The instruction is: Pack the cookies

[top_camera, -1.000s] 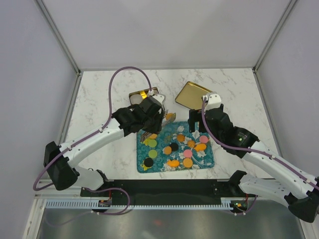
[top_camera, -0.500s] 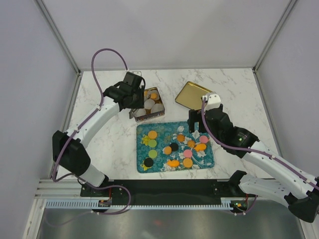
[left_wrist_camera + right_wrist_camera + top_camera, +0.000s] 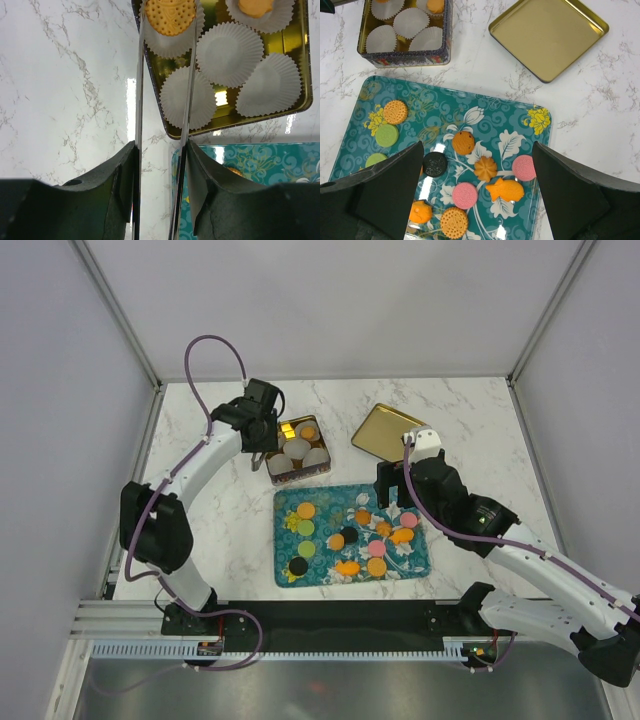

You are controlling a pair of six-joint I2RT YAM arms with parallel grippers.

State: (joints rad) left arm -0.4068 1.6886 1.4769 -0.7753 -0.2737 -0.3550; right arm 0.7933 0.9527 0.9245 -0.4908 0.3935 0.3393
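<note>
Several cookies (image 3: 376, 566) lie on the teal flowered tray (image 3: 420, 562), orange, pink, green and black (image 3: 434, 164). My left gripper (image 3: 262, 434) is shut on metal tongs (image 3: 138, 100), whose blades reach over the open tin (image 3: 297, 474). An orange cookie (image 3: 170, 15) sits between the blade tips, over a white paper cup (image 3: 172, 42) in the tin's far left corner. Another orange cookie (image 3: 255, 5) rests in the far right cup. My right gripper (image 3: 395, 486) hangs open above the tray (image 3: 420, 102), with nothing between its fingers (image 3: 395, 190).
The tin (image 3: 306, 75) holds several empty white paper cups (image 3: 230, 47). Its gold lid (image 3: 386, 430) lies upside down on the marble, right of the tin and beyond the tray. Grey walls stand on three sides.
My left arm has swung from above the tray's far left corner to the far left side of the tin, tongs now over the tin. The right arm has not moved.
</note>
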